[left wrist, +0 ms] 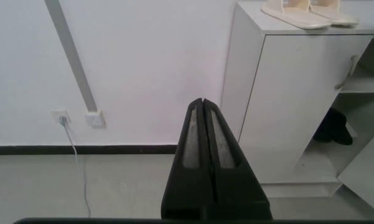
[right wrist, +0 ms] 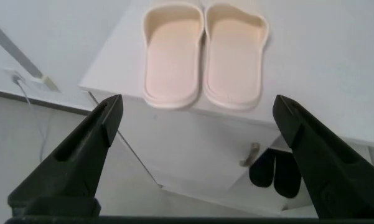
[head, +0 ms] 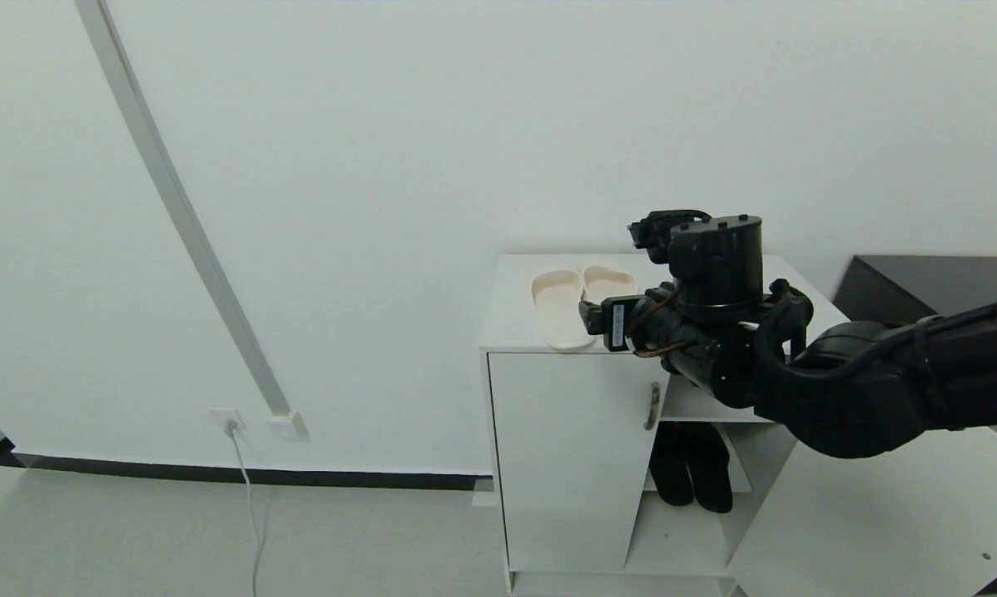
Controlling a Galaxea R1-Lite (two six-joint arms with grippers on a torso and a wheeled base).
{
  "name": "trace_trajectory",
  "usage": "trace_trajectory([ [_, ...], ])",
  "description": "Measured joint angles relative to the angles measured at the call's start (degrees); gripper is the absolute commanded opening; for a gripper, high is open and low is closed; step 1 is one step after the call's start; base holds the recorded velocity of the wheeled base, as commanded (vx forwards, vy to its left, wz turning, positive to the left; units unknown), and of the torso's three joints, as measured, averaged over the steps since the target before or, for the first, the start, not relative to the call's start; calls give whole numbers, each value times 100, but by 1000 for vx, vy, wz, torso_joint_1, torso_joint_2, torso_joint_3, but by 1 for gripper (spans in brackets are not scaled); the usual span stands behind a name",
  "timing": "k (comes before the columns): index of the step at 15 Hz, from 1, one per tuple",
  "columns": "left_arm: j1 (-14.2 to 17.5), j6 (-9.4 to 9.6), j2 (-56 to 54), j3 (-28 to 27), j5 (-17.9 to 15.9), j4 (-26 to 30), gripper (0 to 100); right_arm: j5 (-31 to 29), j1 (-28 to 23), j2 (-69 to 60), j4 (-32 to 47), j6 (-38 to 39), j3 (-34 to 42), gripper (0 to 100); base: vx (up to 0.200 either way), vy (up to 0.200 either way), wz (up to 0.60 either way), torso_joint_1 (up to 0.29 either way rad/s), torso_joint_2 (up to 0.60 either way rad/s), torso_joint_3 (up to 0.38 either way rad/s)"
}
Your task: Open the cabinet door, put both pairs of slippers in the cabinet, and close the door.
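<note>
Head view: white cabinet (head: pixel 515 332) lower centre-right. The cream slippers (head: pixel 580 303) lie side by side on the left part of its top. Closed door (head: pixel 569 464) on its left half, with a handle (head: pixel 652 406) at the door's right edge. The open door (head: pixel 872 522) is swung out at lower right. Black slippers (head: pixel 691 468) sit on the low shelf in the uncovered right half. The right arm (head: pixel 880 390) comes in from the right edge, its wrist over the cabinet top.

Left wrist view: left gripper (left wrist: pixel 203 102) bottom centre, fingers pressed together, holding nothing. Cabinet upper right, cream pair at the top edge, black pair inside at right.

Right wrist view: right gripper (right wrist: pixel 198 102) spread wide and empty, above the cream pair at top centre. Black pair lower right.
</note>
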Motion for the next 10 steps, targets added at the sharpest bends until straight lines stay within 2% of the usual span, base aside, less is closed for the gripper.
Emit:
trace_trajectory([
  [9, 0, -10, 0, 2, 11, 2, 0, 22, 124, 251, -232, 16, 177, 100, 200, 0, 0, 7, 2, 0],
  [10, 0, -20, 0, 0, 35, 0, 0, 59, 140, 325, -391, 10, 240, 100, 0, 0, 0, 0, 0, 0],
])
